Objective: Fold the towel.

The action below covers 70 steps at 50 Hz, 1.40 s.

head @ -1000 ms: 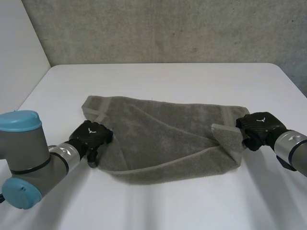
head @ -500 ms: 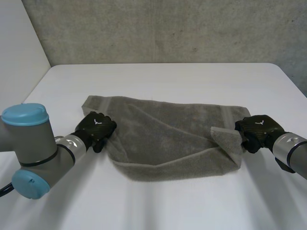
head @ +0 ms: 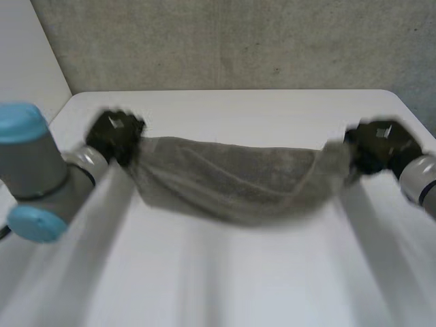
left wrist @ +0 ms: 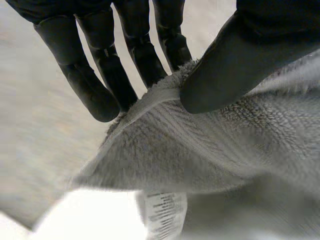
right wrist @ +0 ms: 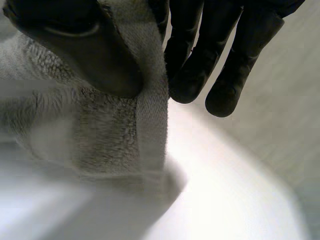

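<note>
Towel point(head: 231, 180) is stretched between both hands over the white tabletop point(head: 225, 272), sagging in the middle, bunched and narrow at each end. Can't tell if the lowest part touches the tabletop

Left hand point(head: 116, 133) is at the towel's left end, toward the far side of the tabletop. In the left wrist view it pinches the hemmed edge: thumb point(left wrist: 235, 55) presses on top of the cloth, straight fingers point(left wrist: 95, 80) are behind it, tips just past the hem. A white label point(left wrist: 162, 215) hangs from the towel under the hand, print not readable

Right hand point(head: 381, 144) is at the towel's right end, about level with the left one. In the right wrist view it pinches the same way, thumb on the near face of the cloth by the hem band, fingers straight on the other side. The towel hangs down from the pinch, tabletop below

Grey wall point(head: 225, 41) stands behind the tabletop
</note>
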Available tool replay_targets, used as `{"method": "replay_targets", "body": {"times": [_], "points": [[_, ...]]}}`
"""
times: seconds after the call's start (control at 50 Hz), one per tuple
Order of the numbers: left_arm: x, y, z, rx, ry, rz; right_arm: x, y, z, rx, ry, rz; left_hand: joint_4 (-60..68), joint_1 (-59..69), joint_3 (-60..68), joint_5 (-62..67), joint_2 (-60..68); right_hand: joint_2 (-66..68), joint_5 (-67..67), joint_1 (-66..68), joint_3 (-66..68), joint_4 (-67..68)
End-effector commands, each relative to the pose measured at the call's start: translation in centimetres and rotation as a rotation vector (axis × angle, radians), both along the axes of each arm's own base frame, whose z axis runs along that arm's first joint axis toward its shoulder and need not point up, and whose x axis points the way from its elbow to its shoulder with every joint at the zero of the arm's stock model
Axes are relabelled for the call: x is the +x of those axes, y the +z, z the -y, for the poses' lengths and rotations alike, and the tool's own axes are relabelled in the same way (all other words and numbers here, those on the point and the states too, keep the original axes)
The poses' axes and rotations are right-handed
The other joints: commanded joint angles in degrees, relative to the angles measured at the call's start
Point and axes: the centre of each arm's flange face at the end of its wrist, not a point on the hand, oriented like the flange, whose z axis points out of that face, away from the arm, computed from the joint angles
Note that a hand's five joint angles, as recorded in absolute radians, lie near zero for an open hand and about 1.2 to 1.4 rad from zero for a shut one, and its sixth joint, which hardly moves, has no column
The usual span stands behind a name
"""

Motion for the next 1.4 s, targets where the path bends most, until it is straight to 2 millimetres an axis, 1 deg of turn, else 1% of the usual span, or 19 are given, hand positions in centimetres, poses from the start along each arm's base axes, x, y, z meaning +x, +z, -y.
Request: {"method": "replay_targets", "body": {"times": [0.02,0.04,0.08,0.16,0.2,0.24,0.26,0.3,0.42,0.46,0.48,0.52,0.54,0.62,0.68,0.82,0.84,1.06,1.4], "points": [[3.7,11.3,0.7,-0.21,0.093,-0.371,-0.1,11.1,-0.4,-0.465,0.031,0.312,-6.9,-3.0,-8.3,-15.1,-5.8,3.1,3.0,3.0,2.3,2.2],[3.7,11.3,0.7,-0.21,0.093,-0.372,-0.1,11.1,-0.4,-0.466,0.031,0.313,-6.9,-3.0,-8.3,-15.1,-5.8,3.1,3.0,3.0,2.3,2.2],[4.6,13.9,0.1,-0.273,0.087,-0.472,-0.9,14.1,-0.6,-0.553,0.058,0.454,-6.9,-3.0,-8.3,-15.1,-5.8,3.1,3.0,3.0,2.3,2.2],[4.7,14.8,-0.7,-0.278,0.07,-0.507,-1.4,14.2,-0.4,-0.499,0.064,0.509,-6.9,-3.0,-8.3,-15.1,-5.8,3.1,3.0,3.0,2.3,2.2],[4.9,13.5,-1.7,-0.21,0.083,-0.487,-1.5,13.6,-0.5,-0.432,0.051,0.501,-6.9,-3.0,-8.3,-15.1,-5.8,3.1,3.0,3.0,2.3,2.2],[5.0,12.5,-2.3,-0.159,0.091,-0.471,-1.1,11.1,-0.9,-0.24,0.047,0.457,-6.9,-3.0,-8.3,-15.1,-5.8,3.1,3.0,3.0,2.3,2.2],[5.0,12.5,-2.3,-0.159,0.091,-0.471,-1.1,11.1,-0.9,-0.239,0.047,0.457,-6.9,-3.0,-8.3,-15.1,-5.8,3.1,3.0,3.0,2.3,2.2],[5.0,10.1,-3.6,-0.066,0.095,-0.422,-0.5,8.5,-1.7,-0.086,0.075,0.348,-6.9,-3.0,-8.3,-15.1,-5.8,3.1,3.0,3.0,2.3,2.2],[5.5,6.0,-5.6,0.039,0.08,-0.302,0.3,4.2,-3.5,0.059,0.142,0.137,-6.9,-3.0,-8.3,-15.1,-5.8,3.1,3.0,3.0,2.3,2.2],[6.6,3.0,-6.8,0.115,0.104,-0.236,0.1,1.2,-4.5,0.128,0.171,0.003,-6.9,-3.0,-8.3,-15.1,-5.8,3.1,3.0,3.0,2.3,2.2],[6.6,3.0,-6.8,0.116,0.104,-0.235,0.1,1.2,-4.5,0.128,0.171,0.002,-6.9,-3.0,-8.3,-15.1,-5.8,3.1,3.0,3.0,2.3,2.2],[6.9,0.5,-8.3,0.196,0.102,-0.198,-0.4,-1.7,-5.2,0.185,0.184,-0.121,-6.9,-3.0,-8.3,-15.1,-5.8,3.1,3.0,3.0,2.3,2.2],[6.9,0.5,-8.3,0.196,0.102,-0.198,-0.4,-1.7,-5.2,0.185,0.184,-0.122,-6.9,-3.0,-8.3,-15.1,-5.8,3.1,3.0,3.0,2.3,2.2],[6.9,-1.7,-9.8,0.281,0.085,-0.187,-1.9,-5.6,-5.5,0.281,0.204,-0.246,-6.9,-3.0,-8.3,-15.1,-5.8,3.1,3.0,3.0,2.3,2.2],[6.8,-2.3,-10.2,0.302,0.075,-0.184,-2.4,-6.5,-5.4,0.288,0.21,-0.291,-6.9,-3.0,-8.3,-15.1,-5.8,3.1,3.0,3.0,2.3,2.2],[6.5,-2.3,-10.3,0.301,0.065,-0.181,-2.3,-6.5,-5.3,0.284,0.21,-0.283,-6.9,-3.0,-8.3,-15.1,-5.8,3.1,3.0,3.0,2.3,2.2],[6.5,-2.2,-10.2,0.296,0.063,-0.181,-2.3,-6.5,-5.3,0.291,0.203,-0.265,-6.9,-3.0,-8.3,-15.1,-5.8,-13.8,-13.9,-14.0,-14.7,-14.7],[6.0,-1.4,-9.8,0.265,0.043,-0.181,-1.9,-6.4,-5.5,0.398,0.138,-0.083,-6.9,-3.0,-8.3,-15.1,-5.8,-49.3,-49.3,-49.4,-50.1,-50.2],[5.7,-1.5,-10.1,0.266,0.032,-0.179,2.2,-3.7,-6.4,0.443,0.171,0.06,-6.9,-3.0,-8.3,-15.1,-5.8,-51.7,-51.7,-51.8,-52.5,-52.6]]}}
